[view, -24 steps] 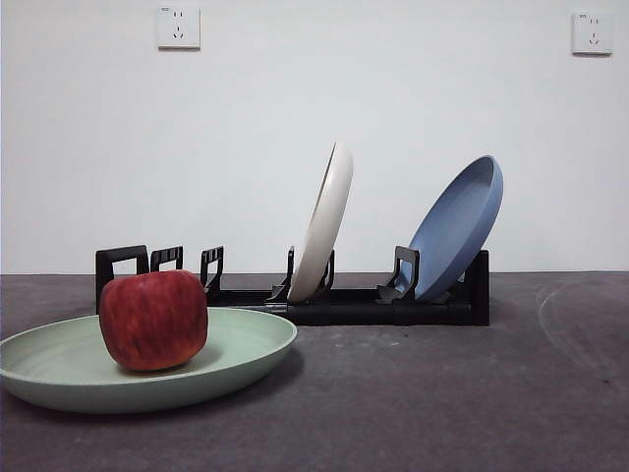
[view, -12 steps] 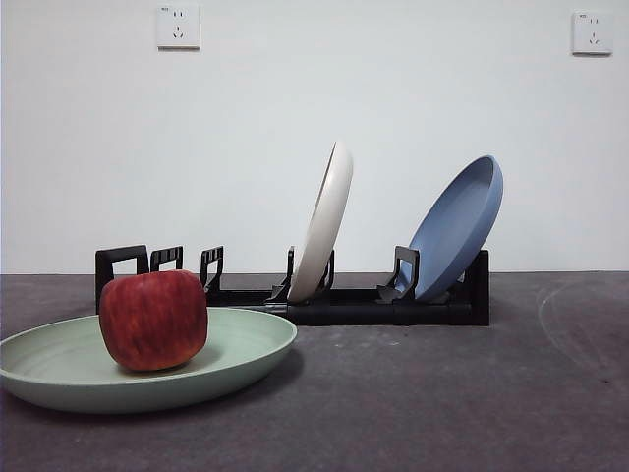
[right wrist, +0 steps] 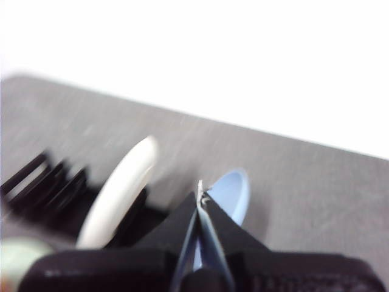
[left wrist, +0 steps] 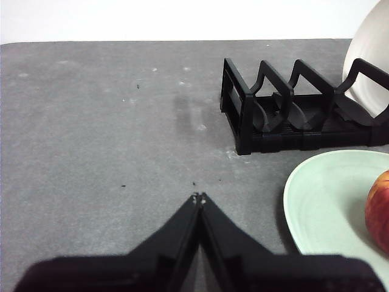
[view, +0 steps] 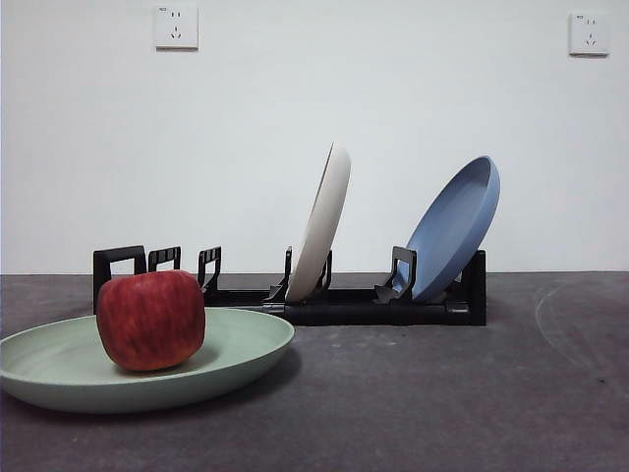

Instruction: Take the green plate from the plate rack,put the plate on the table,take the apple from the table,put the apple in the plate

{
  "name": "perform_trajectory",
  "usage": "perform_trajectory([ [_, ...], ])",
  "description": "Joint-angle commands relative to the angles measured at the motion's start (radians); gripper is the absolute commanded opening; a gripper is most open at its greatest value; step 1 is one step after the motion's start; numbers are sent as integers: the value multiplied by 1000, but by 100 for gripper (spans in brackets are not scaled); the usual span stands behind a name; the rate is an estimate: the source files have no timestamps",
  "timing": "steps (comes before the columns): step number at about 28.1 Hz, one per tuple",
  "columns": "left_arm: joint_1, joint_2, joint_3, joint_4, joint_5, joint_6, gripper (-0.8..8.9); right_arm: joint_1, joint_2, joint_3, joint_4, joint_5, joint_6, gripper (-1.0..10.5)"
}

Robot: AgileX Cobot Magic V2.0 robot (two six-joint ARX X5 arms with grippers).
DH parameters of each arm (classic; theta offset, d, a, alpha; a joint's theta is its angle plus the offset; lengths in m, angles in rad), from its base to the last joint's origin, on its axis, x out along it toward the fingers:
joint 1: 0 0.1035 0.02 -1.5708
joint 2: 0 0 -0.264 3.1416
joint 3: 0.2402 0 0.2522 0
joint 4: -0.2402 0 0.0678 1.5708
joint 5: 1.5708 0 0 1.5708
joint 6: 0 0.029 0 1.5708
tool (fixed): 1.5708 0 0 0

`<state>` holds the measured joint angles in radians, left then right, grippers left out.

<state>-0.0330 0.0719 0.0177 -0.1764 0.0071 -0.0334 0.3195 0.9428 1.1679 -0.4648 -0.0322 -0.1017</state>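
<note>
The red apple (view: 150,320) sits in the pale green plate (view: 241,344), which lies flat on the dark grey table (view: 442,393) at the front left. Behind it stands the black plate rack (view: 383,303). In the left wrist view the plate (left wrist: 322,201), the apple's edge (left wrist: 380,210) and the rack's end (left wrist: 285,115) show to one side. My left gripper (left wrist: 199,198) is shut and empty above bare table. My right gripper (right wrist: 200,185) is shut and empty, high above the rack (right wrist: 42,182). Neither arm shows in the front view.
A cream-white plate (view: 322,221) and a blue plate (view: 454,226) lean in the rack; both also show blurred in the right wrist view, the white plate (right wrist: 118,191) and the blue plate (right wrist: 230,191). Two wall sockets (view: 175,27) are on the white wall behind.
The whole front picture has shifted very slightly to the left. The apple, the plates and the rack have not moved relative to each other.
</note>
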Motion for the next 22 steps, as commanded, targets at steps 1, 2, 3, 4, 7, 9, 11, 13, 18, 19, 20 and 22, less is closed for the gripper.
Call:
perform_trajectory([
  [1,3,0,-7,9,0,11,-4,-93,-69,-269,199,-112,-2,1],
  [2,3,0,-7,9,0,11,-4,-134,-114,-398,283,-116,13,1],
  [3,3,0,-7,9,0,11,-4,-155,-143,-468,328,-104,25,1],
  [4,3,0,-7,8,0,11,-4,-180,-180,-547,379,-90,43,1],
  [7,3,0,-7,8,0,11,-4,-242,-297,-752,489,-72,82,1],
  [9,3,0,-7,9,0,11,-4,-275,-383,-861,526,-69,92,1],
  [11,3,0,-7,9,0,11,-3,-303,-479,-951,533,-64,94,1],
  [13,3,0,-7,8,0,11,-4,-321,-554,-1012,533,-65,94,1],
  [18,3,0,-7,8,0,11,-4,-361,-705,-1088,493,-64,71,1],
  [19,3,0,-7,8,0,11,-4,-367,-726,-1092,468,-63,67,1],
  [20,3,0,-7,8,0,11,-4,-370,-744,-1094,444,-55,63,1],
  [22,3,0,-7,9,0,11,-4,-370,-776,-1099,400,-25,64,1],
])
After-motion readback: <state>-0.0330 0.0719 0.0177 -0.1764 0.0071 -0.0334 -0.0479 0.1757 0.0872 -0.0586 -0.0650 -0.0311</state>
